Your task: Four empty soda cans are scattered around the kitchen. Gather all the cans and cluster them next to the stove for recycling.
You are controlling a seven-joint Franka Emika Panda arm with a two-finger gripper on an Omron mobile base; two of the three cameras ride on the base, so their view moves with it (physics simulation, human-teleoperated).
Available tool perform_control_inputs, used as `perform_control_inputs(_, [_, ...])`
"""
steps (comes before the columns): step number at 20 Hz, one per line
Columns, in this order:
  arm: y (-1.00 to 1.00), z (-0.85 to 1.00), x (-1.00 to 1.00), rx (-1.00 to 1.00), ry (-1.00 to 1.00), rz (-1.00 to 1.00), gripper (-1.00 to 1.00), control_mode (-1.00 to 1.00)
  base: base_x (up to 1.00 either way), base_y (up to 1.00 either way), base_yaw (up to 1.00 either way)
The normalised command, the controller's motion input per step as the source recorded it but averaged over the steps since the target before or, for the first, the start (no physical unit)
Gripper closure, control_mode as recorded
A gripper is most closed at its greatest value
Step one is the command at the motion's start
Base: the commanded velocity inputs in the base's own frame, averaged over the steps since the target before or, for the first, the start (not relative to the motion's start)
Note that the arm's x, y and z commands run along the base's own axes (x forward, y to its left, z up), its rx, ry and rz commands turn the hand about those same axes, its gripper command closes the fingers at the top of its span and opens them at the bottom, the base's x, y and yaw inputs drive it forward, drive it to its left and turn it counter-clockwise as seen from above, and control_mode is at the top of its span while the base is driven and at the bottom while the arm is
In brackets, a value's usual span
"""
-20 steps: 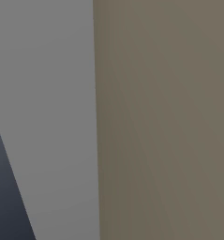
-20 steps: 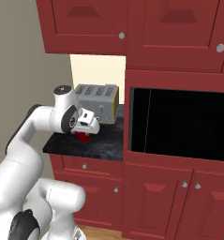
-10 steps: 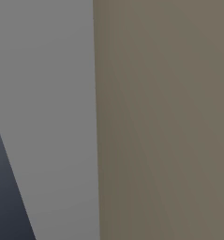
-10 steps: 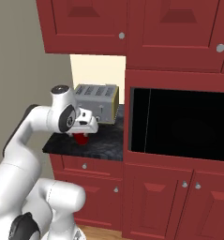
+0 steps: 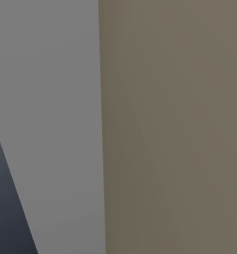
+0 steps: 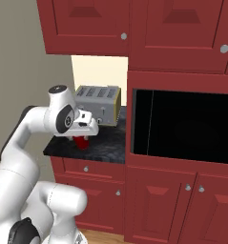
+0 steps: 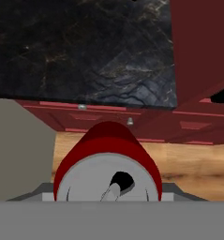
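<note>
Red cabinets [image 6: 177, 28]: above and below, black oven [image 6: 182, 126] at 3 o'clock. Black marbled bench [image 6: 103, 147]: carries silver toaster [image 6: 97, 105]. Pincer [image 6: 82, 138]: pinching the red soda can [image 6: 81, 141], held over the floor in front of bench, at 7 o'clock of toaster; can's silver top [image 7: 108, 180] faces the hand camera.

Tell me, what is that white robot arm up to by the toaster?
The arm's gripper is closed around a red soda can, over the floor in front of the black marbled countertop and the silver toaster. The hand view looks down on the can's silver top, with the counter edge and wood floor beyond it. A black glass-door oven sits to the right, among dark red cabinets.
</note>
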Motion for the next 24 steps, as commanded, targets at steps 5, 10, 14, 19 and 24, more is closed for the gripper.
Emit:
perform_control_inputs(5, [-0.08, 0.00, -0.12, 0.00, 0.02, 0.00, 1.00, -1.00, 0.00, 0.00, 0.00])
perform_control_inputs(10, [-0.22, 0.00, -0.21, 0.00, -0.01, -0.01, 1.00, -1.00, 0.00, 0.00, 0.00])
perform_control_inputs(14, [0.00, 0.00, 0.00, 0.00, 0.00, 0.00, 1.00, 1.00, -0.25, -0.28, -0.06])
perform_control_inputs(19, [0.00, 0.00, 0.00, 0.00, 0.00, 0.00, 1.00, 1.00, -0.44, -0.41, -0.16])
perform_control_inputs(24, [0.00, 0.00, 0.00, 0.00, 0.00, 0.00, 1.00, 1.00, -0.18, -0.50, -0.26])
